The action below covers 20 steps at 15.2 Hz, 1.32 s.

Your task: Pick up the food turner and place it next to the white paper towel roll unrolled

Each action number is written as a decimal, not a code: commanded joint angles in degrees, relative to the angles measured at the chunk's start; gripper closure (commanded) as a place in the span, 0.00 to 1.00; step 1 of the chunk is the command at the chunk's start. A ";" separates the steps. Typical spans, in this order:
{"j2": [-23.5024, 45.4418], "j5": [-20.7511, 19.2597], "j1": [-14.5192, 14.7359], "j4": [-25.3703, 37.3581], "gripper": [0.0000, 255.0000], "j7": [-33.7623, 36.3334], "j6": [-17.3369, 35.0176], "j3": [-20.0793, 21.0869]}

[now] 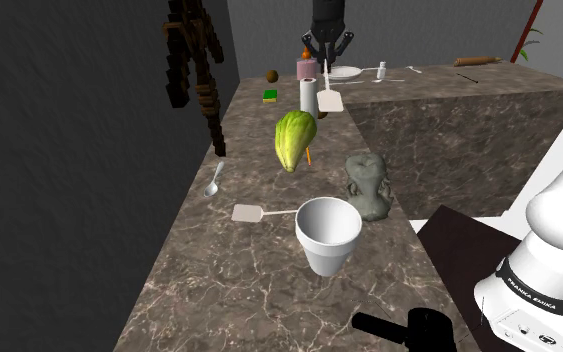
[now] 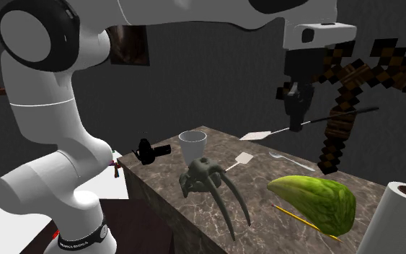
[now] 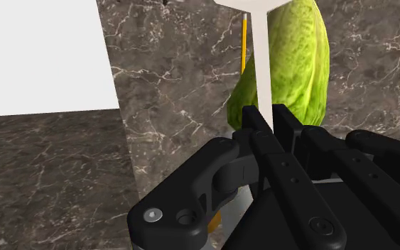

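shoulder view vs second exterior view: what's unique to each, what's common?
Shoulder view, not the second exterior: sponge, plate, rolling pin. Second exterior, not the shoulder: the arm's upper white links. Both: gripper shut on the food turner above the counter, a second turner lying near the white cup, green fruit, paper towel roll.

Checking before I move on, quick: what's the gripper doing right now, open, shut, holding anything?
Gripper: shut on the food turner, fingers clasping its handle.
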 commanded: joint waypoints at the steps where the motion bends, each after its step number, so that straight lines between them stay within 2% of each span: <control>1: 0.71 -0.14 -1.21 0.56 1.00 -2.38 0.23 -1.06; 8: 5.03 -1.15 -5.51 5.92 1.00 -10.64 -0.68 -4.71; 20: 3.01 -0.37 -6.28 -5.94 1.00 -10.73 9.32 -5.01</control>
